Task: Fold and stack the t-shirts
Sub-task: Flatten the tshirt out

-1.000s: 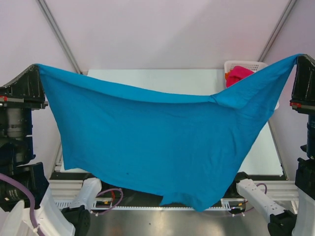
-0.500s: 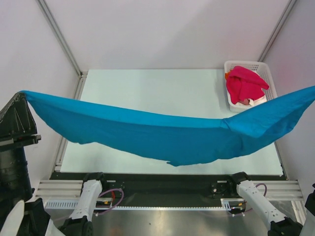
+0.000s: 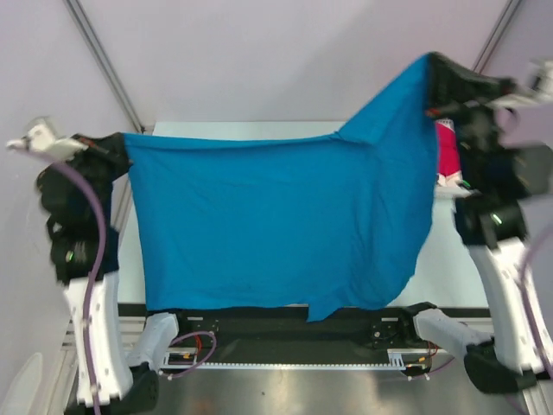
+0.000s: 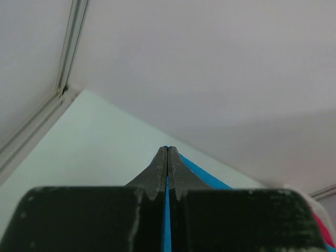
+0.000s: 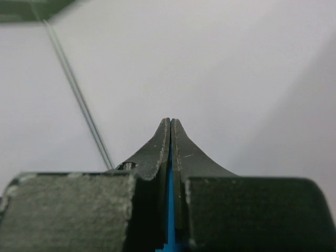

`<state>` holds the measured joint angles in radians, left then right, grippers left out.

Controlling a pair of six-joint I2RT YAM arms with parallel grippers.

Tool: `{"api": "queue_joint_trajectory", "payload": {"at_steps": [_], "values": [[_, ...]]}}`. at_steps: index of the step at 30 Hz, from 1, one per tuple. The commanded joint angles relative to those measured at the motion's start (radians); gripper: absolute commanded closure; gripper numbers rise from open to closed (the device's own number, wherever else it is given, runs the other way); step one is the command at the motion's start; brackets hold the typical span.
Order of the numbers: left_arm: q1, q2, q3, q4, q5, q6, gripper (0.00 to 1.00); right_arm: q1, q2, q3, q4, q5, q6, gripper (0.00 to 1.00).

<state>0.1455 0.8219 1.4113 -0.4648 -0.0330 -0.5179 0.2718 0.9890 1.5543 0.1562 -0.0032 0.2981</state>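
Note:
A bright blue t-shirt (image 3: 276,225) hangs spread wide above the table (image 3: 259,129), its lower hem reaching the table's near edge. My left gripper (image 3: 122,143) is shut on its upper left corner. My right gripper (image 3: 431,64) is shut on the upper right corner and holds it higher. In the left wrist view the left gripper (image 4: 167,150) pinches a blue strip of the t-shirt (image 4: 167,220). In the right wrist view the right gripper (image 5: 170,122) clamps blue cloth of the t-shirt (image 5: 170,215). A crimson-pink t-shirt (image 3: 447,149) peeks out at the right, behind the right arm.
The white basket (image 3: 450,181) holding the pink t-shirt sits at the table's far right, mostly hidden by my right arm and the blue cloth. Frame posts rise at both back corners. The arm bases stand at the near edge.
The blue t-shirt went from a low sagging band to a broad hanging sheet. Both grippers moved inward and away from the camera, the right one higher, still shut on the corners.

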Motion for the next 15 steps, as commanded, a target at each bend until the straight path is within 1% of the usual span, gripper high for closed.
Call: {"api": "queue_joint_trajectory", "payload": {"at_steps": [1,2,3,4,6,7,8,9,10,11,13,14,15], "values": [[0.003,0.138,-0.115,0.136,-0.034,-0.016,1.0,-0.014,0.167,-0.077,0.101,0.031,0.003,1.0],[0.002,0.172,-0.188,0.208,-0.047,-0.013,1.0,-0.013,0.248,-0.092,0.127,0.034,-0.007,1.0],[0.005,0.207,-0.204,0.213,-0.07,-0.037,1.0,-0.019,0.287,-0.097,0.156,0.052,-0.011,1.0],[0.006,0.299,-0.206,0.21,-0.09,-0.033,1.0,-0.028,0.381,-0.1,0.175,0.046,-0.013,1.0],[0.006,0.382,-0.245,0.311,-0.097,-0.027,1.0,-0.049,0.479,-0.1,0.23,0.028,-0.004,1.0],[0.015,0.475,-0.241,0.311,-0.097,-0.043,1.0,-0.062,0.522,-0.091,0.242,0.016,0.013,1.0],[0.014,0.517,-0.23,0.366,-0.058,-0.041,1.0,-0.071,0.592,-0.097,0.271,-0.016,0.025,1.0],[0.011,0.564,-0.236,0.42,-0.024,-0.022,1.0,-0.077,0.624,-0.102,0.323,-0.026,0.024,1.0],[0.012,0.607,-0.233,0.449,-0.013,-0.031,1.0,-0.079,0.655,-0.097,0.338,-0.021,-0.008,1.0],[0.011,0.706,-0.195,0.46,-0.007,-0.034,1.0,-0.082,0.695,-0.073,0.342,-0.024,-0.016,1.0],[0.012,0.802,-0.144,0.462,0.01,-0.03,1.0,-0.098,0.792,-0.053,0.374,-0.047,-0.017,1.0],[0.011,0.889,-0.093,0.46,0.012,-0.025,1.0,-0.101,0.821,-0.045,0.391,-0.05,-0.019,1.0],[0.011,0.925,-0.069,0.462,0.015,-0.008,1.0,-0.106,0.88,-0.034,0.402,-0.058,-0.013,1.0]]}}
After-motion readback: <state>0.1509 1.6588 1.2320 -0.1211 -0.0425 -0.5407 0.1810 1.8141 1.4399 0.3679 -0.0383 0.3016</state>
